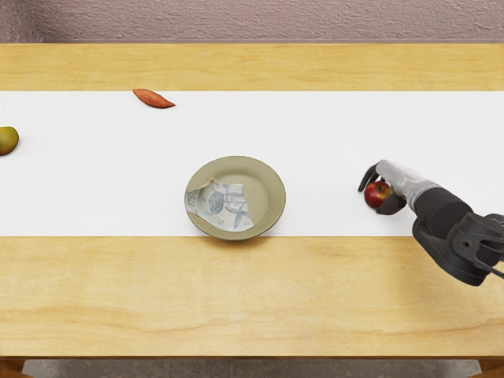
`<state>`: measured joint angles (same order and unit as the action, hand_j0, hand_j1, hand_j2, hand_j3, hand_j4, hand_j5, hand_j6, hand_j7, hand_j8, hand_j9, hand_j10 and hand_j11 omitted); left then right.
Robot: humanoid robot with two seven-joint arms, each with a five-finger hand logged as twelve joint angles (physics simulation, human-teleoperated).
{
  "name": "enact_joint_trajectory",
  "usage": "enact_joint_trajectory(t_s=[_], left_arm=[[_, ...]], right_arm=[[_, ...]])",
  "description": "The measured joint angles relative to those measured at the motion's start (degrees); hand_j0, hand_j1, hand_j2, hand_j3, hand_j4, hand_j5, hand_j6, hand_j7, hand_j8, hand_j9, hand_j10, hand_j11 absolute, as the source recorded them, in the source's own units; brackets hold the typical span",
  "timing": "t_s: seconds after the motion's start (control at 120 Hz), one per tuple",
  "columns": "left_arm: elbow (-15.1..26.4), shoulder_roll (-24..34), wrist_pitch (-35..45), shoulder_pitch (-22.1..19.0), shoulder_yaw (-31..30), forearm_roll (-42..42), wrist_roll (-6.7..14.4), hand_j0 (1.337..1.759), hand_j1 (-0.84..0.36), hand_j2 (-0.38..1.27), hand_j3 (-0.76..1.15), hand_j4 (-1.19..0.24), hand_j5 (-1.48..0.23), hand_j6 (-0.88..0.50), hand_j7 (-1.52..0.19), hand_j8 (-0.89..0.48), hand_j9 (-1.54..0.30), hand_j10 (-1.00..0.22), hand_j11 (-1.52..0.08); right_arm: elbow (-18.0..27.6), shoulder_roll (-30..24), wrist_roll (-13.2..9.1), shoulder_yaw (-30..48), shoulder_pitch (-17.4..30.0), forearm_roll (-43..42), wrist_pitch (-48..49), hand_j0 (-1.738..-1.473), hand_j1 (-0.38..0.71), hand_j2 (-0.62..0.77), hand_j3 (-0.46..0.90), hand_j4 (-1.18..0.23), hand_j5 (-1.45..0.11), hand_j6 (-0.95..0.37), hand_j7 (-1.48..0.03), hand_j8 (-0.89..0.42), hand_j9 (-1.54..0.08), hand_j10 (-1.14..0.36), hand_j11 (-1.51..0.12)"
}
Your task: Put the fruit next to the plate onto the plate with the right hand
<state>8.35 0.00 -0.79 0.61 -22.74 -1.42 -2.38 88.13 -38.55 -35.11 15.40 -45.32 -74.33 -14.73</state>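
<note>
At the far left edge I see a greenish fruit (7,140), about ten o'clock from the plate (266,183) and well apart from it. A slim orange-red piece (153,98) lies at eleven o'clock, also far off. Neither lies in my path.

The plate sits mid-table on the white runner (331,134). A crumpled printed paper (220,206) covers its left half, so I judge the bare right half the sensible landing spot.

At three o'clock from the plate, well apart, is the red apple (377,193). My right hand (398,183) has its fingers wrapped around the apple from above and behind. I can't tell whether it is off the runner. The run between apple and plate looks bare.
</note>
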Motion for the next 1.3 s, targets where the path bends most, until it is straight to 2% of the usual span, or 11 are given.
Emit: enact_joint_trajectory(t_s=[0.142,0.15,0.242,0.25,0.258,0.275,0.35,0.558,0.817,1.058,1.3], left_arm=[[0.0,0.0,0.0,0.0,0.0,0.0,0.0,1.658,0.07,0.05,0.00,-0.23,-0.30,-0.23,-0.30,-0.23,-0.30,-0.23,-0.30],[0.0,0.0,0.0,0.0,0.0,0.0,0.0,1.658,0.07,0.05,0.00,-0.23,-0.30,-0.23,-0.30,-0.23,-0.30,-0.23,-0.30],[0.0,0.0,0.0,0.0,0.0,0.0,0.0,1.658,0.07,0.05,0.00,-0.23,-0.30,-0.23,-0.30,-0.23,-0.30,-0.23,-0.30],[0.0,0.0,0.0,0.0,0.0,0.0,0.0,1.658,0.07,0.05,0.00,-0.23,-0.30,-0.23,-0.30,-0.23,-0.30,-0.23,-0.30],[0.0,0.0,0.0,0.0,0.0,0.0,0.0,1.658,0.07,0.05,0.00,-0.23,-0.30,-0.23,-0.30,-0.23,-0.30,-0.23,-0.30],[0.0,0.0,0.0,0.0,0.0,0.0,0.0,1.658,0.07,0.05,0.00,-0.23,-0.30,-0.23,-0.30,-0.23,-0.30,-0.23,-0.30],[0.0,0.0,0.0,0.0,0.0,0.0,0.0,1.658,0.07,0.05,0.00,-0.23,-0.30,-0.23,-0.30,-0.23,-0.30,-0.23,-0.30],[0.0,0.0,0.0,0.0,0.0,0.0,0.0,1.658,0.07,0.05,0.00,-0.23,-0.30,-0.23,-0.30,-0.23,-0.30,-0.23,-0.30],[0.0,0.0,0.0,0.0,0.0,0.0,0.0,1.658,0.07,0.05,0.00,-0.23,-0.30,-0.23,-0.30,-0.23,-0.30,-0.23,-0.30],[0.0,0.0,0.0,0.0,0.0,0.0,0.0,1.658,0.07,0.05,0.00,-0.23,-0.30,-0.23,-0.30,-0.23,-0.30,-0.23,-0.30],[0.0,0.0,0.0,0.0,0.0,0.0,0.0,1.658,0.07,0.05,0.00,-0.23,-0.30,-0.23,-0.30,-0.23,-0.30,-0.23,-0.30]], right_arm=[[-0.1,0.1,0.1,0.2,0.0,2.0,-0.4,-1.642,0.26,0.09,0.02,-0.75,-0.89,-0.44,-0.93,-0.38,-0.93,-0.72,-0.93],[-0.1,0.1,0.1,0.2,-0.1,2.2,-0.4,-1.645,0.26,0.11,-0.03,-0.75,-0.90,-0.45,-0.94,-0.37,-0.93,-0.72,-0.94],[-0.1,0.1,0.1,0.4,-0.2,4.1,-0.5,-1.669,0.27,0.15,-0.11,-0.77,-0.95,-0.43,-0.99,-0.35,-0.98,-0.69,-1.00],[-0.1,0.1,0.1,0.5,-0.3,4.2,-0.5,-1.666,0.27,0.16,-0.14,-0.77,-0.96,-0.43,-0.99,-0.35,-0.99,-0.69,-1.00],[-0.1,0.1,0.1,0.5,-0.3,4.4,-0.5,-1.628,0.28,0.16,0.08,-0.77,-0.96,-0.42,-0.99,-0.36,-0.99,-0.70,-1.01],[-0.1,0.1,0.1,0.6,-0.3,4.8,-0.4,-1.630,0.28,0.18,0.00,-0.77,-0.97,-0.43,-1.00,-0.36,-1.00,-0.70,-1.01],[-0.1,0.0,0.0,1.3,-0.9,6.6,-0.1,-1.635,0.30,0.24,0.00,-0.78,-1.01,-0.41,-1.02,-0.33,-1.03,-0.68,-1.04],[0.0,-0.4,0.1,7.3,-2.3,11.6,5.7,-1.641,0.27,0.16,0.00,-0.80,-1.06,-0.42,-1.05,-0.33,-1.07,-0.67,-1.08],[0.6,0.2,0.1,16.6,-3.7,22.6,16.7,-1.644,0.27,0.17,0.00,-0.80,-1.09,-0.42,-1.06,-0.32,-1.10,-0.66,-1.10],[0.9,6.0,0.1,20.7,-5.7,29.6,21.6,-1.647,0.29,0.21,0.00,-0.79,-1.12,-0.41,-1.07,-0.30,-1.13,-0.64,-1.12],[-0.7,15.0,0.1,19.7,-8.7,29.1,21.6,-1.647,0.29,0.20,0.00,-0.80,-1.13,-0.40,-1.07,-0.29,-1.14,-0.64,-1.14]])
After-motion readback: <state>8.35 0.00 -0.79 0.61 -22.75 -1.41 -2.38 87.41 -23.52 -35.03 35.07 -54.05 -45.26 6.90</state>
